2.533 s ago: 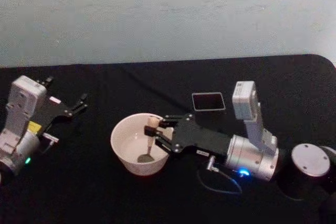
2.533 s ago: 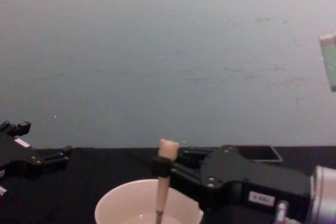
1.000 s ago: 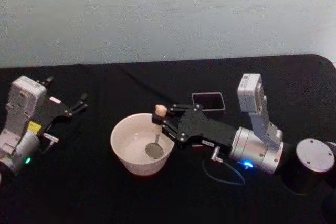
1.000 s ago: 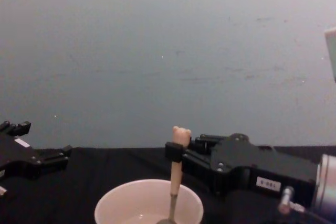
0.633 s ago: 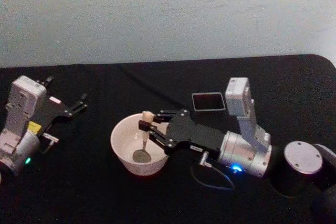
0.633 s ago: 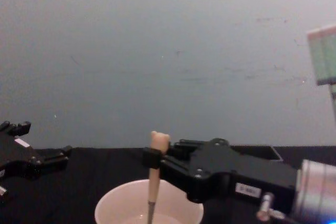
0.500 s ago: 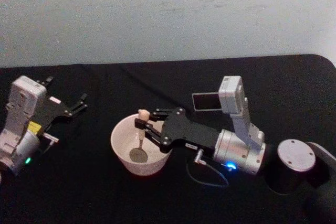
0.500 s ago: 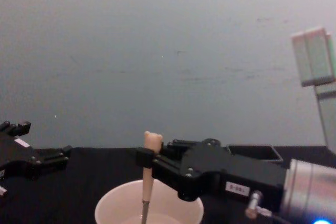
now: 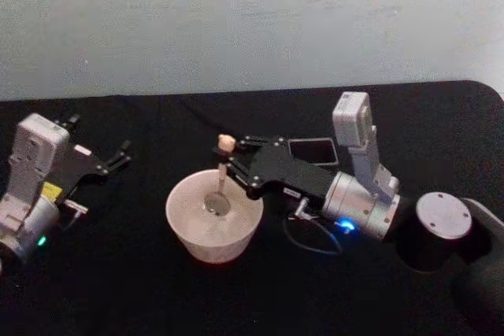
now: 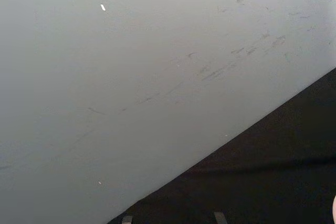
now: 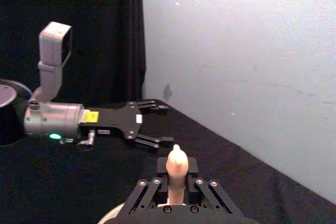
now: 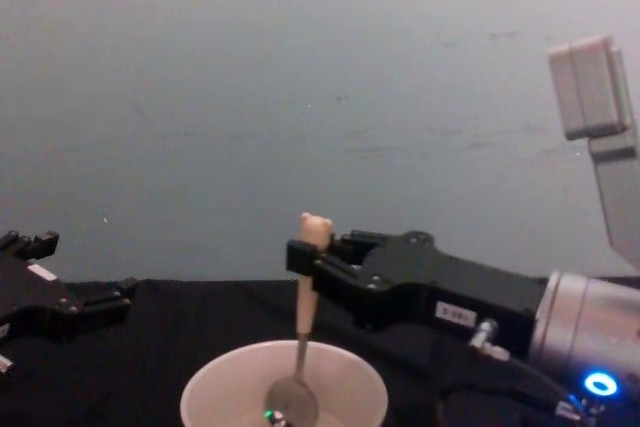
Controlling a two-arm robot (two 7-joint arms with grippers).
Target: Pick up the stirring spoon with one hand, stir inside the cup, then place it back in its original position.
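The cream-white cup [image 9: 189,230] stands at the table's middle. The stirring spoon [image 9: 221,175] hangs upright over it, bear head up. Its metal bowl [image 12: 292,402] sits at about rim height inside the cup [image 12: 205,395]. My right gripper [image 9: 230,160] is shut on the beige handle just under the bear head [image 11: 177,162], reaching in from the right; the chest view shows the same grip [image 12: 305,252]. My left gripper [image 9: 124,155] is held open above the table at the left, apart from the cup, and the right wrist view also shows it [image 11: 168,123].
A dark grey square holder [image 9: 313,149] stands behind the right gripper. The black cylinder with a grey top [image 9: 437,216] at the right is a joint of my right arm. The black table ends at a pale wall behind.
The right gripper has carried the spoon up and toward the far side of the cup, so the spoon's bowl is higher, near the rim. The left arm has not moved.
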